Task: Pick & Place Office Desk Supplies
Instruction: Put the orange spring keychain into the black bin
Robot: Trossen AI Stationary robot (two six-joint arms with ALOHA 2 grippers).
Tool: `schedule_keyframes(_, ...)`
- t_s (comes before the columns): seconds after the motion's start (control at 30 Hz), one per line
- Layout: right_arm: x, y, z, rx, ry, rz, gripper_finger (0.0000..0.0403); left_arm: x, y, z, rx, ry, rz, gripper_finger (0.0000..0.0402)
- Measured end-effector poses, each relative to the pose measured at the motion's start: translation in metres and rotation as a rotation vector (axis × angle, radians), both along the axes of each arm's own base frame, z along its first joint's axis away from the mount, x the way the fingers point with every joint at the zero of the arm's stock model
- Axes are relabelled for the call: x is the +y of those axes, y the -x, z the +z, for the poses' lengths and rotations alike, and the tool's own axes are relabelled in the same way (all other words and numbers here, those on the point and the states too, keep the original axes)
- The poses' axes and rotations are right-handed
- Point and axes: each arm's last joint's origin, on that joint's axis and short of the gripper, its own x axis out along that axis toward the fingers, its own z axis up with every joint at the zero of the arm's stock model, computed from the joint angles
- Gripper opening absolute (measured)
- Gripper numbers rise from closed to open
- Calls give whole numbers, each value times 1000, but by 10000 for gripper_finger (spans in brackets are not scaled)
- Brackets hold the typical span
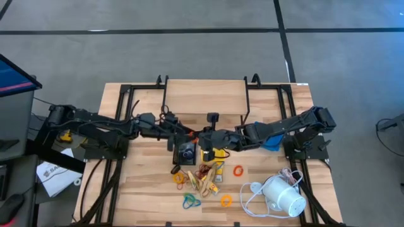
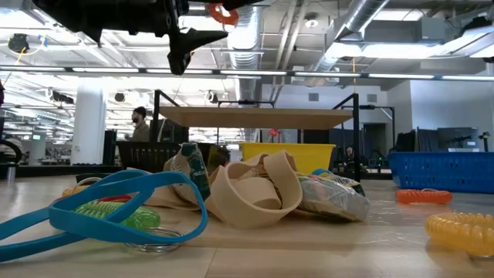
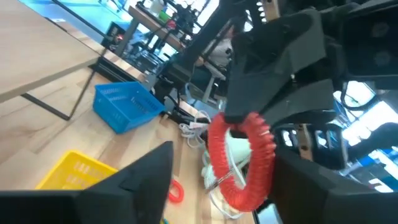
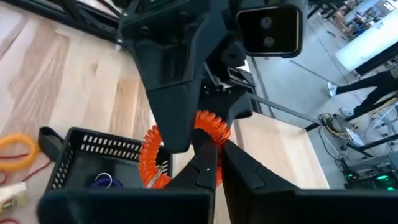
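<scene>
Three trays [image 1: 273,142] and a white device [image 1: 282,196] flanked the supplies [image 1: 203,178]. The right gripper [image 4: 202,163] clamped a red coil [image 4: 180,149]; the left gripper [image 3: 221,171] stood apart around it.

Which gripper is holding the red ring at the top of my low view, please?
Observer: The right gripper is shut on the red coiled band.
Operator: Thank you. Is the left one gripping it too?
Observer: No. The left gripper is open, with one finger on each side of the band.
Operator: What lies under them?
Observer: A black mesh tray sits roughly below the band, and a purple band is already inside it.
</scene>
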Motion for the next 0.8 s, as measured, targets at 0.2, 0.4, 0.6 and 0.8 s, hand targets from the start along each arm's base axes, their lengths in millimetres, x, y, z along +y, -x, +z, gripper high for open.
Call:
schedule_keyframes(0.2,3,-2,11,-106,-24,10,93,-1,0,-2,11,-118,-29,34)
schedule_keyframes(0.4,1,0,14,-123,35,-90,160,1,0,-3,20,-187,-23,14)
schedule_keyframes(0.6,-6,10,4,-27,130,-294,201,4,9,-39,423,-277,121,10)
schedule_keyframes(0.8,-12,20,-9,60,78,-378,215,3,13,-67,655,-348,131,39)
